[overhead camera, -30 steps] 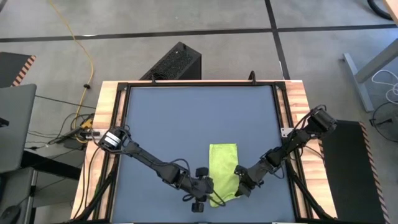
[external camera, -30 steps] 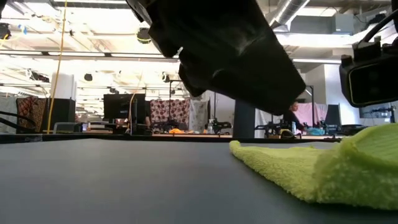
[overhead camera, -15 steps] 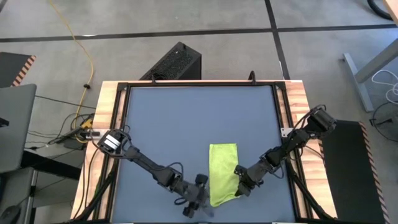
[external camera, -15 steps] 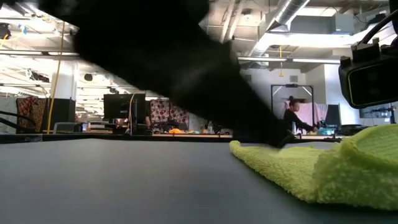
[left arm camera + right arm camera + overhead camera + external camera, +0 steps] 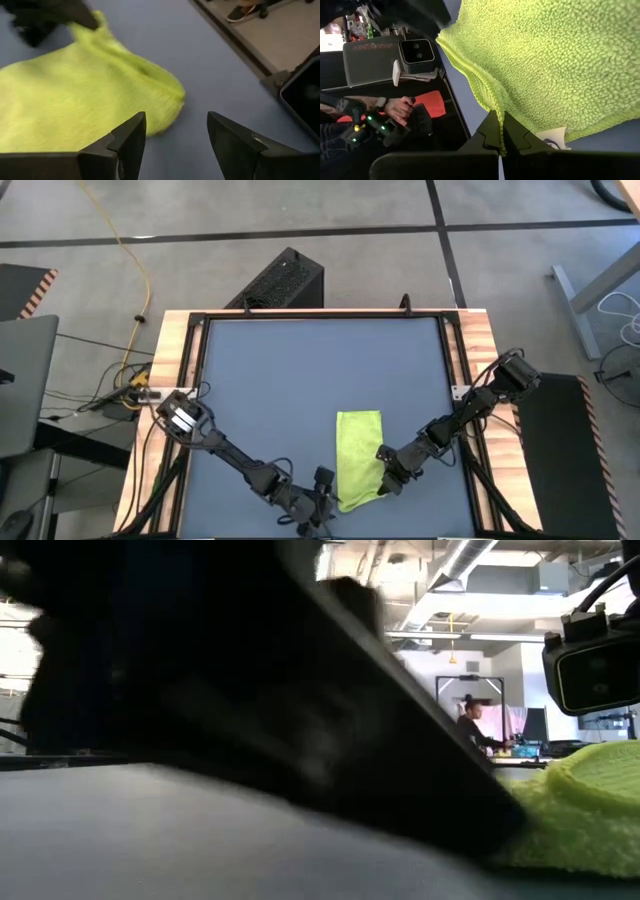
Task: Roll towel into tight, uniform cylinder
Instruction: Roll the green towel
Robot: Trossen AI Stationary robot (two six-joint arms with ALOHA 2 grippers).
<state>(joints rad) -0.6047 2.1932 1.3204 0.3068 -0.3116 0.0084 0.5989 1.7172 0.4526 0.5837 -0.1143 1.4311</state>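
The lime towel (image 5: 358, 452) lies as a long strip on the dark blue-grey mat (image 5: 280, 380), running from near to far. My right gripper (image 5: 383, 482) is shut on its near right edge. My left gripper (image 5: 325, 498) is open and empty by the table's near edge, just left of the towel's near end. In the left wrist view its fingers (image 5: 131, 137) stand apart, short of the towel's near corner (image 5: 167, 102). In the low view the left arm (image 5: 250, 710) hides most of the scene, and the towel (image 5: 590, 810) shows as a raised hump at the right. My right gripper pinches the towel's hemmed edge (image 5: 496, 112) between its two shut fingers, near the near right corner. It comes slanting down from the table's right side. The held edge is raised a little off the mat; the rest of the towel lies flat.
A black box (image 5: 282, 280) stands beyond the far edge. Wooden table strips (image 5: 172, 380) frame the mat. A person's hand (image 5: 400, 106) with a controller shows below the table in the right wrist view. The mat's far half is free room.
My left gripper has drawn back from the towel's near left end toward the table's near edge. In the low view its arm has come close and now fills most of the picture. My right gripper and the towel have stayed put.
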